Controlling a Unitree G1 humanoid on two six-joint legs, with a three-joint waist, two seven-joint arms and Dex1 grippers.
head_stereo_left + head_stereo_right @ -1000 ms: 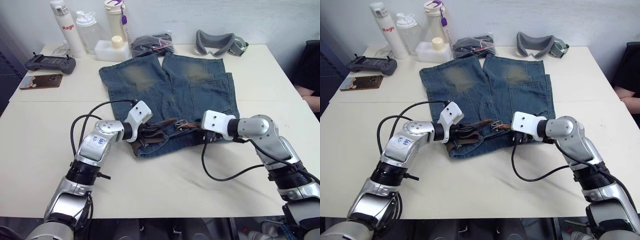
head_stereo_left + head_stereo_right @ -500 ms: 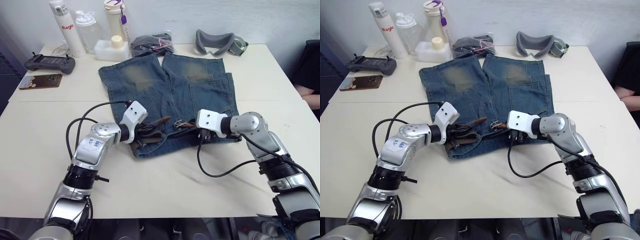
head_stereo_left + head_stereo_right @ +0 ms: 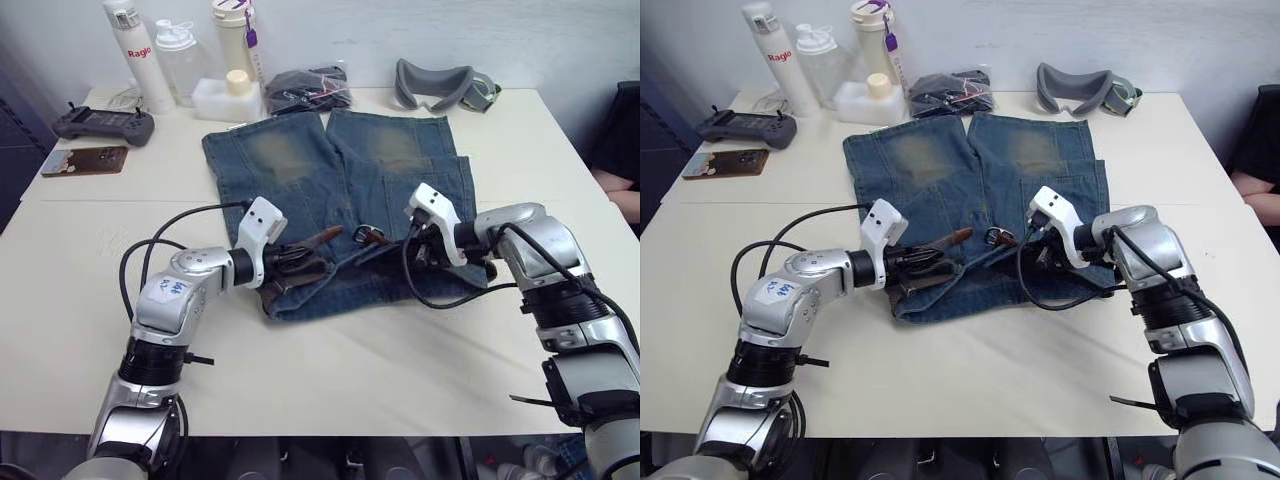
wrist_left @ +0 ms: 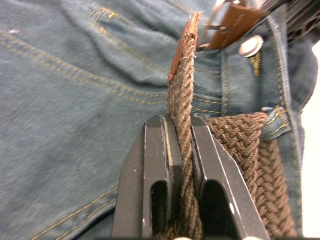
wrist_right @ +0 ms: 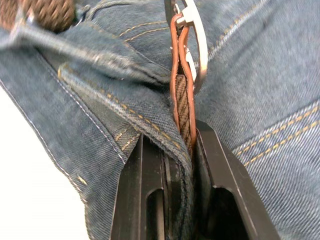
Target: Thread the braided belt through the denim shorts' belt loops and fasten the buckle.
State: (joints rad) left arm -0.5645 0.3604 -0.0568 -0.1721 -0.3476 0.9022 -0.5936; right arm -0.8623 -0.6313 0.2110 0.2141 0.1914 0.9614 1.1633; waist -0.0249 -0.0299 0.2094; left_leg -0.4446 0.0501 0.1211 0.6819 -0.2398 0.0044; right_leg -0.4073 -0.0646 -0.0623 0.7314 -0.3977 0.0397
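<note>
— Left wrist view: what's the left tool (image 4: 181, 150) doing?
— Clenched on the braided belt (image 4: 181, 102) over the denim shorts (image 3: 330, 190).
— Right tool (image 5: 175, 155)?
— Pinching belt and waistband below the buckle (image 5: 194, 35).

near desk (image 3: 330, 380): bare strip in front of denim shorts (image 3: 300, 160), free pass | left/right flanks: bare beside shorts | far edge blocked: bottles (image 3: 180, 60), black bundle (image 3: 308, 88), grey padded item (image 3: 440, 84) | far-left: controller (image 3: 92, 123), phone (image 3: 85, 160) | waist: right arm's cable loops across
</note>
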